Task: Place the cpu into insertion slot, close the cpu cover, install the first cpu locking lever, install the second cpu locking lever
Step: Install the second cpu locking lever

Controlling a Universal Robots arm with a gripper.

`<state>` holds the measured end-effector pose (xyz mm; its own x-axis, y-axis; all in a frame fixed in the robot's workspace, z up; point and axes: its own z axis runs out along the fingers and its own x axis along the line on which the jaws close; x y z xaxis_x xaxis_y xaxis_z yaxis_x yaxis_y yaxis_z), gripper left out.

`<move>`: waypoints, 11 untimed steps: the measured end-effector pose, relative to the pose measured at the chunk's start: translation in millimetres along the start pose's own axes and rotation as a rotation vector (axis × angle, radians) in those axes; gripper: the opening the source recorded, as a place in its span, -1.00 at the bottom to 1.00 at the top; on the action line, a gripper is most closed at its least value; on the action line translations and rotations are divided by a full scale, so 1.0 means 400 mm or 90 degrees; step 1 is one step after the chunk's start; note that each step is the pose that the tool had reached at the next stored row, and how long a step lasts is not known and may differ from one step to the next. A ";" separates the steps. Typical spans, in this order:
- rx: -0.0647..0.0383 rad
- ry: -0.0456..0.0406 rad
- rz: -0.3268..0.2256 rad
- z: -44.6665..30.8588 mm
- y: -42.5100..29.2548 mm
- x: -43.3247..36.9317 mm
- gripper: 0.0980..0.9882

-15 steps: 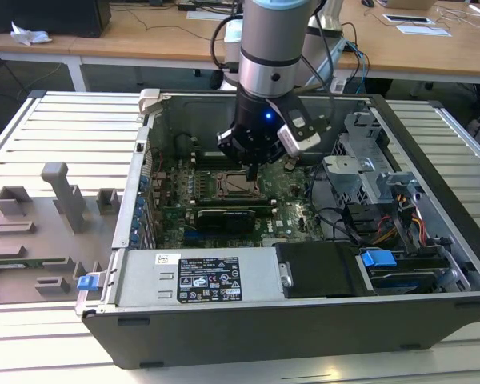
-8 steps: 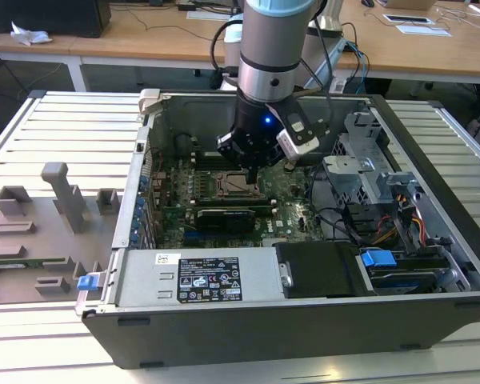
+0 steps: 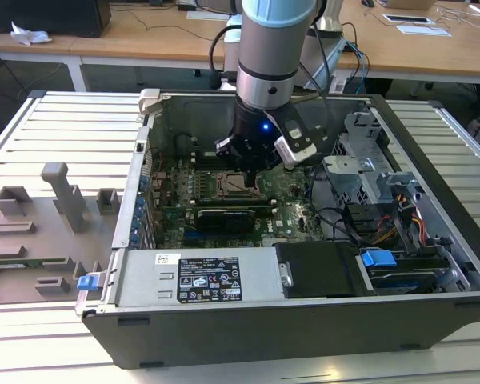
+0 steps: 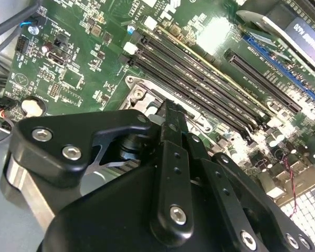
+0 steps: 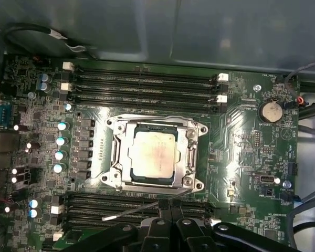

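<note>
The cpu (image 5: 154, 155), a silvery square chip, lies in the insertion slot (image 5: 152, 182) on the green motherboard. The cpu cover (image 5: 121, 157), a silvery frame, lies flat around the chip. A thin metal locking lever (image 5: 128, 211) slants away from the socket's near edge, and its end sticks out to the left of my fingertips. Another wire lever (image 5: 152, 116) runs along the socket's far edge. My gripper (image 5: 167, 202) is shut, its black fingers pressed together at the socket's edge. It also appears in the second wrist view (image 4: 168, 105) and, in the exterior view, low over the socket (image 3: 248, 172).
Long black memory slots (image 5: 142, 86) flank the socket on both sides. The open computer case (image 3: 136, 200) has metal walls around the board, a power supply (image 3: 200, 280) in front and drive cages with cables (image 3: 384, 208) on the exterior view's right. Grey fixtures (image 3: 56, 200) stand on the table.
</note>
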<state>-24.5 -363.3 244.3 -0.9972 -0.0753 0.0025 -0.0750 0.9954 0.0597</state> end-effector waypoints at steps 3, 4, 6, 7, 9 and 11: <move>-0.034 -0.0027 0.000 0.003 -0.027 0.012 -0.98; -0.039 -0.0029 0.000 0.003 -0.032 0.014 -0.98; -0.054 -0.0041 0.000 0.004 -0.050 0.019 -0.98; -0.055 -0.0042 0.000 0.004 -0.055 0.020 -0.98; -0.055 -0.0042 0.000 0.004 -0.065 0.022 -0.98; -0.056 -0.0043 0.000 0.005 -0.075 0.024 -0.98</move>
<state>-32.0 -393.9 240.5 -0.9972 -0.0752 -0.0043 -0.0750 0.9862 0.1474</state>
